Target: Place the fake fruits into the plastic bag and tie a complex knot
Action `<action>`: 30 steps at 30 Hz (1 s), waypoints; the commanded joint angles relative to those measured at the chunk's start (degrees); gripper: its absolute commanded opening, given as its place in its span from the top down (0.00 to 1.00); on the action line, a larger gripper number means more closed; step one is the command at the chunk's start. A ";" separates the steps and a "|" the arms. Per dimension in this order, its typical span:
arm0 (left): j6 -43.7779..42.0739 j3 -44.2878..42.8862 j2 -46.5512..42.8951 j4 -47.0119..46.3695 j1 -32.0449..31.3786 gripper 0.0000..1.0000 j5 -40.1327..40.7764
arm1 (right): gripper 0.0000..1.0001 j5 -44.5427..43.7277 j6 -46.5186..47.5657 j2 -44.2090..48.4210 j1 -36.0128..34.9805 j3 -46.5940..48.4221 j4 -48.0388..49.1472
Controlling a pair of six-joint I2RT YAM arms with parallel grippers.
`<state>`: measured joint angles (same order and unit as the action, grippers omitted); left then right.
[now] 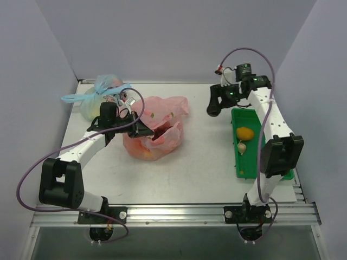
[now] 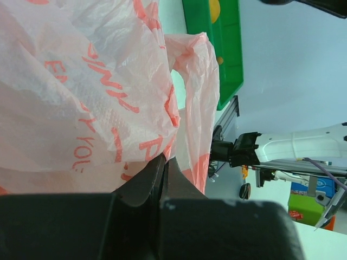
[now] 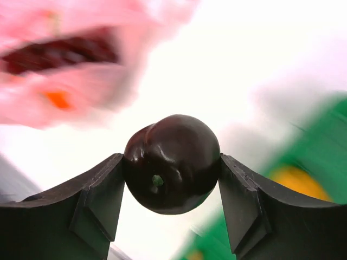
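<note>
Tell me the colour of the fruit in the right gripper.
Dark purple, nearly black, glossy. The fruit shows best in the right wrist view.

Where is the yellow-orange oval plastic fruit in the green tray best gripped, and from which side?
Probably across its narrow middle, coming down from above. The yellow-orange oval fruit lies inside the green tray, close to one wall, so the walls block a sideways approach. Its long axis runs roughly across the tray, so jaws closing along the tray's length span its shorter width.

Pink bag (image 1: 165,111), blue bag (image 1: 97,100), green tray (image 1: 254,158), dark fruit (image 3: 172,162), one each
</note>
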<state>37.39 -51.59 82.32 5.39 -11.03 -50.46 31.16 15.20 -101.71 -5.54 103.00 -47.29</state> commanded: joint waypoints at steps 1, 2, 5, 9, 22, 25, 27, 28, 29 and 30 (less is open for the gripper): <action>1.63 -0.26 -2.25 -4.50 0.92 1.00 -2.01 | 0.74 13.05 -18.35 -5.32 -6.75 1.23 8.93; 3.99 0.09 -2.17 -8.25 1.01 1.00 -2.01 | 0.74 14.36 -22.11 -6.12 -8.68 1.59 10.53; 8.91 -0.61 -1.29 -13.19 1.36 1.00 -2.36 | 0.75 16.39 -25.22 -8.67 -14.75 1.59 14.32; 11.57 -1.23 -0.32 -17.69 1.36 1.00 -2.10 | 0.76 16.30 -27.32 -10.61 -21.60 -0.78 17.84; 17.62 2.28 1.00 -24.01 1.71 1.00 -2.10 | 0.54 7.62 -40.14 -12.11 -28.21 -6.04 37.34; 20.08 2.90 1.69 -25.86 2.50 1.00 -2.27 | 0.28 6.54 -41.57 -13.24 -28.82 -6.50 40.42; 20.62 3.08 2.05 -26.30 2.85 1.00 -2.19 | 0.12 7.86 -41.92 -13.43 -29.09 -7.90 40.87; 21.14 3.16 2.22 -26.57 3.03 1.00 -2.02 | 0.09 8.13 -41.92 -13.08 -29.09 -8.77 41.05; 21.24 3.08 2.40 -27.18 3.12 1.00 -2.19 | 0.06 8.74 -42.01 -12.99 -29.18 -9.57 41.40; 21.32 3.08 2.49 -27.27 3.12 1.00 -2.19 | 0.02 9.27 -42.10 -12.72 -29.09 -10.88 41.57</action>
<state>56.95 -48.56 84.42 -17.08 -8.43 -51.55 39.44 -24.82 -114.89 -33.85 94.26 -9.87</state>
